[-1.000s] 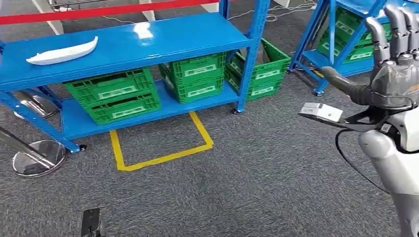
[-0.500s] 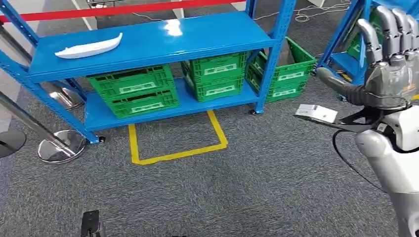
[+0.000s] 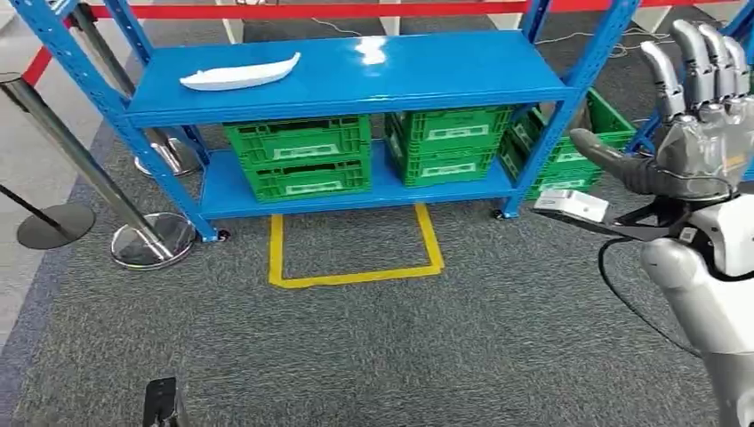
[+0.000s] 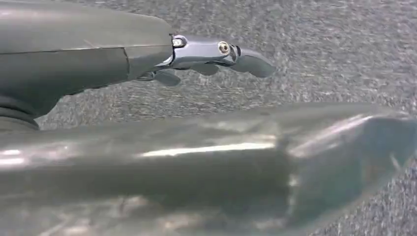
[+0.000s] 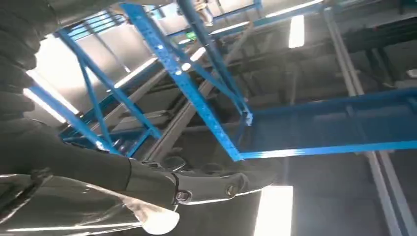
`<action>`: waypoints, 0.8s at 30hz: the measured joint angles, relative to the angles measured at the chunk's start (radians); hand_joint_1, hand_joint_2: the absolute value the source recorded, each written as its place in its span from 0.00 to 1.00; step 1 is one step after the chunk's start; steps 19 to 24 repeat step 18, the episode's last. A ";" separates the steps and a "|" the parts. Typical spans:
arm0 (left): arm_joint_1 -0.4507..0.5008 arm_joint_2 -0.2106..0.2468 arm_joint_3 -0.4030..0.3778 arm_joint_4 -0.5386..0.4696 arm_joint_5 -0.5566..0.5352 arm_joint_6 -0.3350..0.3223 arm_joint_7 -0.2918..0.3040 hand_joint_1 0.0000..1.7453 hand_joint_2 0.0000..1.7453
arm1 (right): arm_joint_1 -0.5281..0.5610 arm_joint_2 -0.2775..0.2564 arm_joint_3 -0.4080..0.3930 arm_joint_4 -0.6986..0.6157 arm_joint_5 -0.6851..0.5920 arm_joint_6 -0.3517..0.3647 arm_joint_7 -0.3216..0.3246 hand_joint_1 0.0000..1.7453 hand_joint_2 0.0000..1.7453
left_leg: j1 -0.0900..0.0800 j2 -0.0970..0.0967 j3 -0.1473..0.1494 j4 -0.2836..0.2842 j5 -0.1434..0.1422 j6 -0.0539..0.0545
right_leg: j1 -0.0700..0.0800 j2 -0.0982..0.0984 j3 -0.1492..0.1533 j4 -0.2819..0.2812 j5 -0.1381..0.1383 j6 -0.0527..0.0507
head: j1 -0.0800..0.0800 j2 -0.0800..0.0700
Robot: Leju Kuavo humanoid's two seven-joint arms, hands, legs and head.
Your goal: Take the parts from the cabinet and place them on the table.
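Head view: right hand (image 3: 702,133) raised near the camera, fingers straight and spread, holding nothing. Left hand (image 4: 216,51) hangs over carpet, fingers apart, empty. Farther off, the white part (image 3: 240,73) lies on the blue rack (image 3: 427,67); green crates (image 3: 298,158) below, contents unseen. Whether fetched or delivered, I can't tell.

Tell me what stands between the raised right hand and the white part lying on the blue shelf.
Nothing sits on the shelf top around the white part, which lies toward its far-left end. The right hand is raised, holding nothing, off the rack's other end, and the blue corner upright stands roughly between them. The part looks beyond reach from here.
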 joint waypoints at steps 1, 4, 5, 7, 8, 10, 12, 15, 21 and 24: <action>0.000 0.000 0.000 0.000 0.000 0.000 0.000 0.00 0.00 | -0.001 0.000 0.000 0.000 0.000 0.000 0.000 0.00 1.00 | 0.002 -0.009 -0.001 0.006 -0.004 -0.006 | -0.007 0.025 0.037 -0.082 0.024 0.003 | 0.000 0.000; 0.000 0.001 0.000 0.000 0.000 0.000 0.000 0.00 0.00 | 0.002 -0.002 -0.001 0.000 -0.002 0.002 0.000 0.00 0.00 | 0.000 -0.030 -0.019 0.018 -0.002 -0.022 | -0.002 0.037 0.056 -0.097 0.004 -0.011 | 0.003 0.000; 0.002 0.001 0.000 0.000 0.001 0.000 -0.001 0.00 0.00 | 0.003 -0.002 0.000 0.000 -0.002 0.002 0.000 0.00 0.00 | 0.002 -0.034 -0.019 0.016 0.000 -0.026 | 0.000 0.032 0.056 -0.094 0.003 -0.018 | 0.002 0.000; 0.004 0.004 0.001 0.000 0.005 0.000 -0.003 0.00 1.00 | -0.002 -0.002 0.002 0.000 -0.017 0.046 0.020 0.00 0.00 | -0.001 -0.005 -0.023 0.031 -0.016 -0.036 | -0.007 0.020 0.060 -0.099 0.006 -0.033 | 0.002 0.000; 0.003 0.003 0.001 0.000 0.010 -0.003 -0.008 0.00 1.00 | -0.004 -0.003 0.001 0.002 -0.041 0.094 0.049 0.00 0.00 | -0.002 0.026 -0.043 0.074 -0.045 -0.042 | -0.006 0.014 0.061 -0.099 0.005 -0.042 | -0.010 0.000; 0.002 0.003 0.003 0.000 0.016 -0.008 -0.013 0.00 1.00 | -0.010 -0.009 0.000 0.022 -0.097 0.195 0.103 0.00 0.00 | 0.003 0.046 -0.116 0.233 -0.120 -0.048 | -0.005 0.004 0.060 -0.099 0.004 -0.044 | -0.009 0.000; 0.005 0.003 0.009 0.000 0.021 -0.016 -0.017 0.00 1.00 | -0.017 -0.013 0.001 0.063 -0.171 0.284 0.142 0.00 0.00 | 0.006 0.048 -0.169 0.344 -0.147 -0.051 | -0.004 -0.006 0.060 -0.098 0.003 -0.045 | -0.009 0.000; 0.007 0.004 0.012 0.000 0.020 -0.019 -0.018 0.00 1.00 | -0.025 -0.018 0.001 0.104 -0.246 0.324 0.175 0.00 0.00 | 0.006 0.048 -0.091 0.173 -0.038 -0.042 | -0.003 -0.014 0.063 -0.098 0.002 -0.043 | -0.008 0.000; 0.005 0.008 0.012 0.000 0.013 -0.018 -0.018 0.00 1.00 | -0.034 -0.018 0.002 0.132 -0.233 0.296 0.188 0.00 1.00 | -0.001 0.052 -0.019 0.021 -0.009 -0.027 | 0.004 -0.018 0.060 -0.096 -0.001 -0.032 | -0.008 0.000; 0.005 0.008 0.012 0.000 0.013 -0.018 -0.018 0.00 1.00 | -0.034 -0.018 0.002 0.132 -0.233 0.296 0.188 0.00 1.00 | -0.001 0.052 -0.019 0.021 -0.009 -0.027 | 0.004 -0.018 0.060 -0.096 -0.001 -0.032 | -0.008 0.000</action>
